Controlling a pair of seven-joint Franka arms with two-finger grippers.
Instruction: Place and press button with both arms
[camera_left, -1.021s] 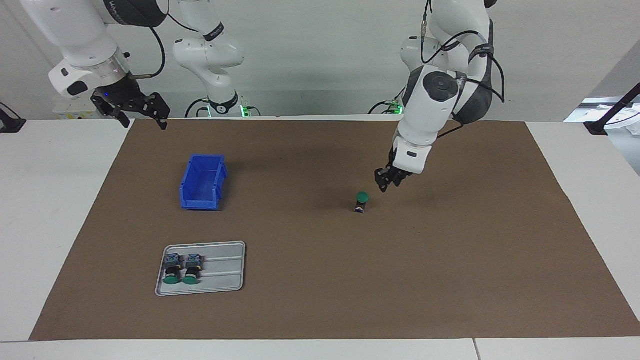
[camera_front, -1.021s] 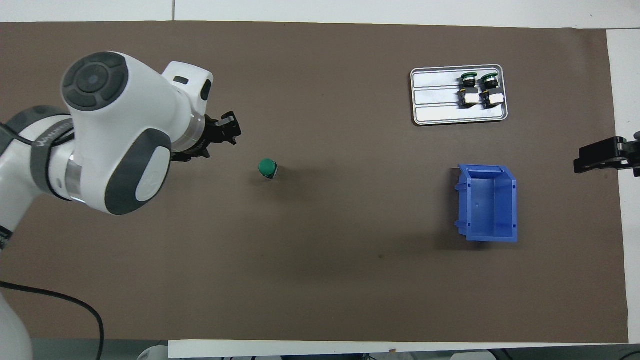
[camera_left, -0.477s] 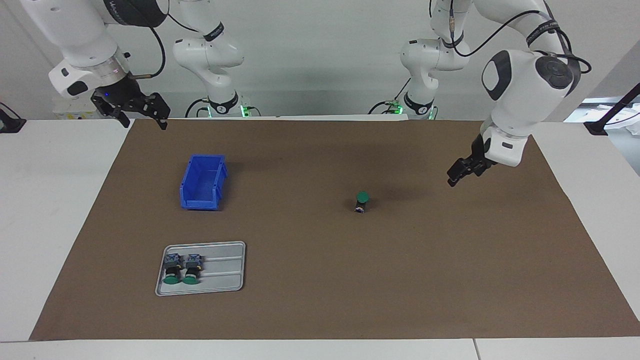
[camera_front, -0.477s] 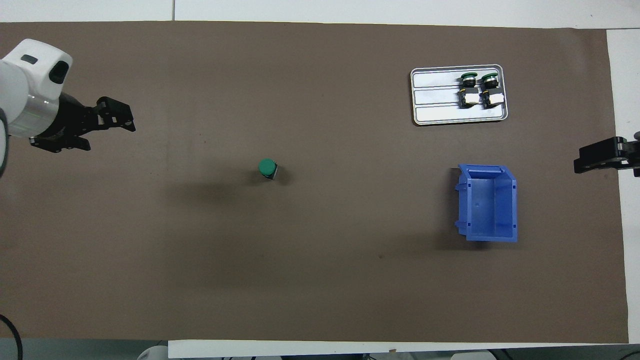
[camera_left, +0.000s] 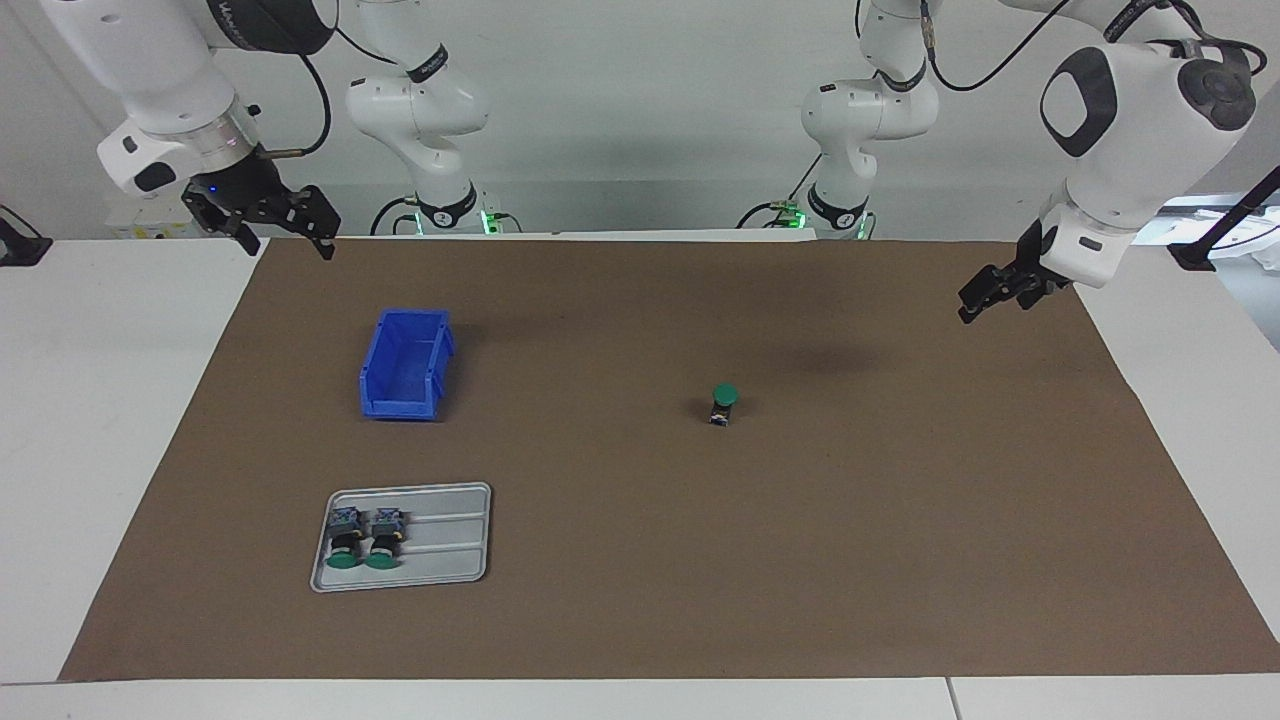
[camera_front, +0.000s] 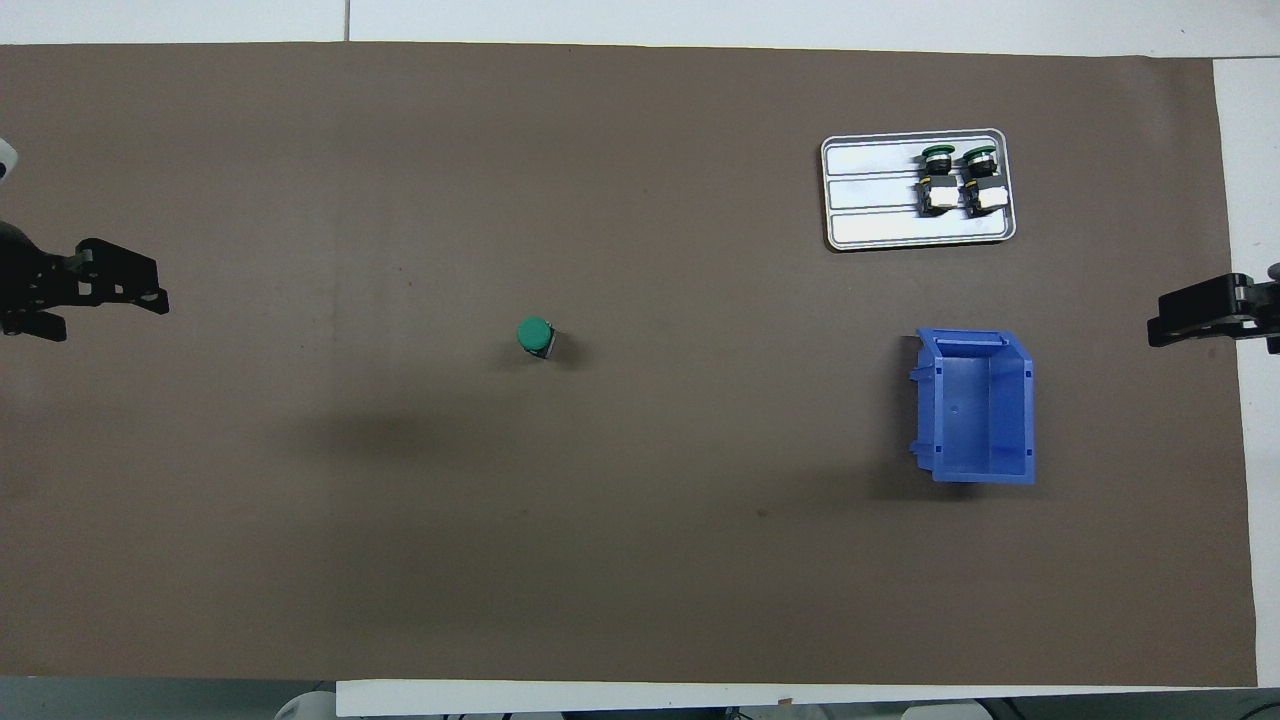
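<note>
One button (camera_left: 724, 402) with a green cap stands upright on the brown mat (camera_left: 900, 520), near the middle; it also shows in the overhead view (camera_front: 536, 337). Nothing touches it. My left gripper (camera_left: 970, 310) is open and empty, raised over the mat's edge at the left arm's end of the table (camera_front: 155, 297). My right gripper (camera_left: 287, 245) is open and empty, held over the mat's edge at the right arm's end (camera_front: 1158, 330), where it waits. Two more buttons (camera_left: 364, 537) lie side by side on a grey tray (camera_left: 450, 545).
The grey tray (camera_front: 870, 205) with the two buttons (camera_front: 958, 180) lies farther from the robots than the blue open bin (camera_left: 405, 365), which looks empty (camera_front: 978, 405). White table surface borders the mat at both ends.
My left gripper has drawn back from beside the upright button, rising and swinging out to the left arm's end of the table. The button, the right gripper, bin and tray have not moved.
</note>
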